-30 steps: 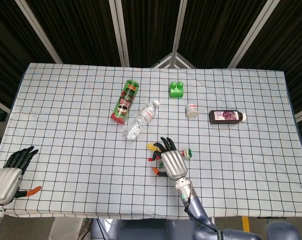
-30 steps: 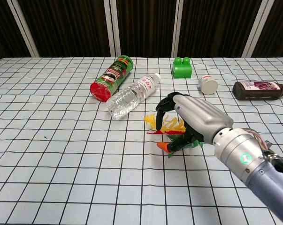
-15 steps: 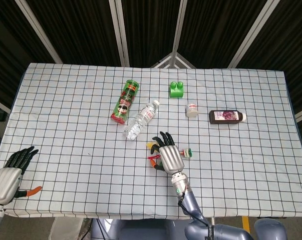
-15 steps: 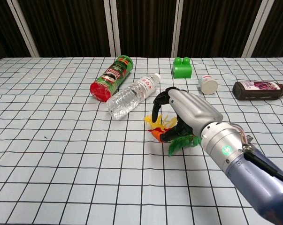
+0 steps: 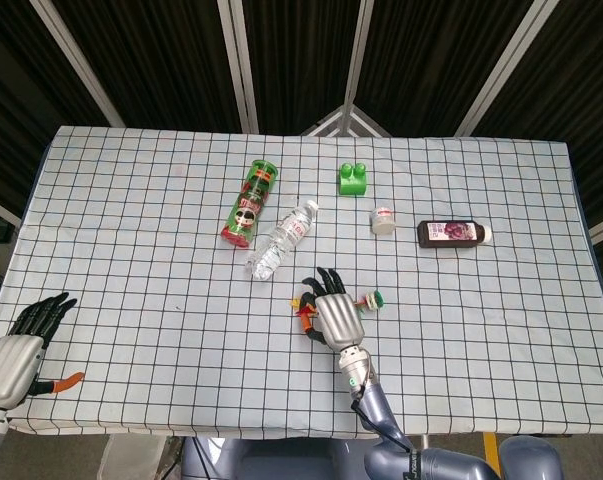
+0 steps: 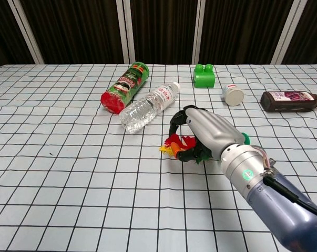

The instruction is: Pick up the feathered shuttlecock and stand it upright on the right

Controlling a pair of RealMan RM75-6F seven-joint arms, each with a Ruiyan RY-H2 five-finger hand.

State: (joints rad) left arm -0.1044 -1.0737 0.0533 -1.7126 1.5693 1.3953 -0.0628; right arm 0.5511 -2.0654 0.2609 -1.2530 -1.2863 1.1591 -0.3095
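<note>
The feathered shuttlecock [image 6: 174,144] lies low over the middle of the checked table, with red, yellow and green feathers and a green-tipped cork [image 5: 377,298]. My right hand [image 6: 208,131] covers it from above and grips it, fingers curled round the bunched feathers and the thumb underneath. The feathers stick out to the left of the right hand [image 5: 336,315] and the cork to its right. Whether the shuttlecock touches the cloth is hidden. My left hand [image 5: 16,350] rests at the near left table edge, fingers stretched out, holding nothing.
Just behind the hand lie a clear water bottle [image 6: 150,105] and a red-and-green snack can [image 6: 125,86]. Further back are a green block [image 6: 204,75], a small white jar [image 6: 233,95] and a dark bottle [image 6: 290,101] on its side at the right.
My right hand has moved forward over the shuttlecock and curled its fingers in, gathering the spread feathers into a bunch. The left hand has not moved.
</note>
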